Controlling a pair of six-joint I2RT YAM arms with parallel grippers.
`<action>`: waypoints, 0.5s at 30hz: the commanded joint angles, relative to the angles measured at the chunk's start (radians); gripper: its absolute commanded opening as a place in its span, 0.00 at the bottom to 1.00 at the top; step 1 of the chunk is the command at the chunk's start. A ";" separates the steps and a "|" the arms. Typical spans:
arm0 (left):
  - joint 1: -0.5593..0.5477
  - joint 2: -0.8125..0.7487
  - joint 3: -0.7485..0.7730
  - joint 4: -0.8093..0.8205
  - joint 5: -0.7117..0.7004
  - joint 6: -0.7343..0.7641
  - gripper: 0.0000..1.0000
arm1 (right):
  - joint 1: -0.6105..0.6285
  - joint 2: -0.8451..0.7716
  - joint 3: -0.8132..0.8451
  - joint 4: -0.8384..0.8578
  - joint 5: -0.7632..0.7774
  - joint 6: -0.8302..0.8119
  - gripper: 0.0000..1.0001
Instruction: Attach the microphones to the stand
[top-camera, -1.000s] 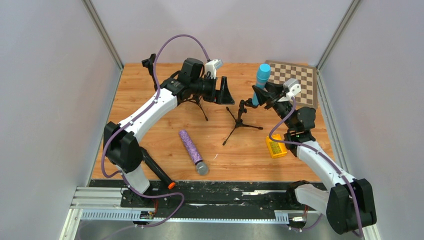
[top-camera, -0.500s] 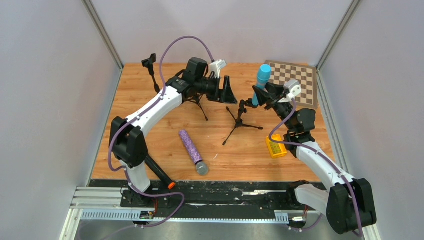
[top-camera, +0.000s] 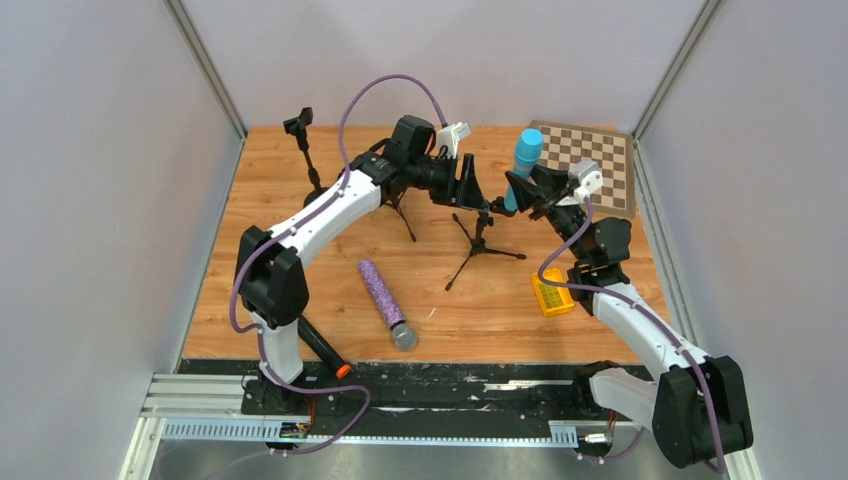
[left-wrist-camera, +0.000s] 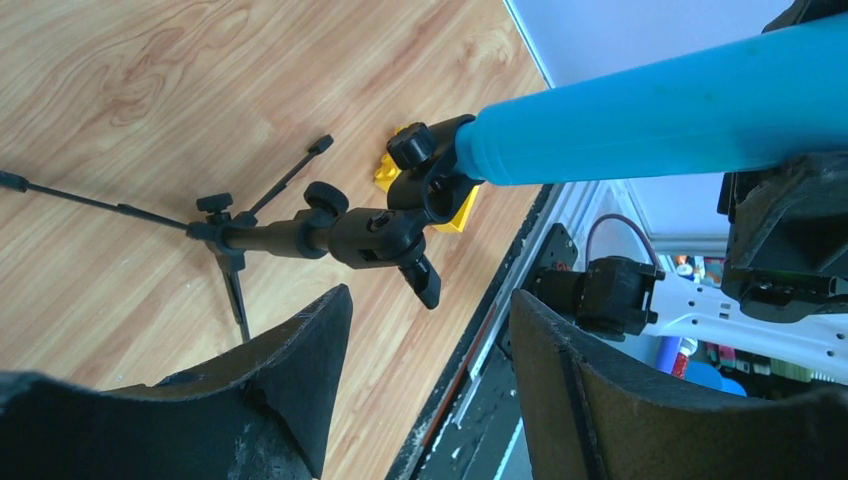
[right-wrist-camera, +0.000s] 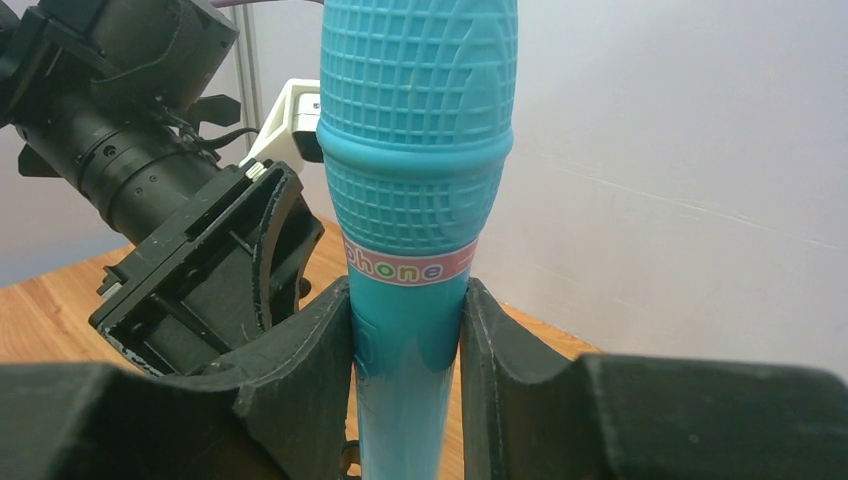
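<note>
My right gripper (top-camera: 527, 190) is shut on the light-blue microphone (top-camera: 523, 162), also seen in the right wrist view (right-wrist-camera: 415, 200), holding it upright with its lower end at the clip (left-wrist-camera: 432, 180) of the middle tripod stand (top-camera: 478, 235). My left gripper (top-camera: 477, 187) is open and empty, just left of that stand's clip; the left wrist view shows the stand arm (left-wrist-camera: 290, 235) and blue microphone (left-wrist-camera: 650, 110) beyond the jaws. The purple glittery microphone (top-camera: 385, 303) lies on the table. The black microphone with orange ring (top-camera: 325, 352) lies at the near edge by the left arm base.
Another black stand (top-camera: 303, 140) rises at the back left, and a tripod (top-camera: 400, 212) sits under the left arm. A yellow block (top-camera: 551, 293) lies right of centre. A checkerboard (top-camera: 590, 160) lies at the back right. Grey walls enclose the table.
My left arm has moved slightly to the right, bringing its open gripper closer to the middle stand's clip. The right gripper and the blue microphone have stayed in place.
</note>
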 joint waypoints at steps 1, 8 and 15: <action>-0.008 0.025 0.057 -0.007 -0.014 -0.023 0.67 | 0.001 0.020 -0.033 -0.097 -0.015 0.000 0.00; -0.016 0.099 0.152 -0.035 -0.049 -0.032 0.69 | 0.002 0.012 -0.033 -0.104 -0.016 0.003 0.00; -0.039 0.175 0.258 -0.089 -0.063 -0.023 0.65 | 0.002 0.011 -0.021 -0.118 -0.016 0.007 0.00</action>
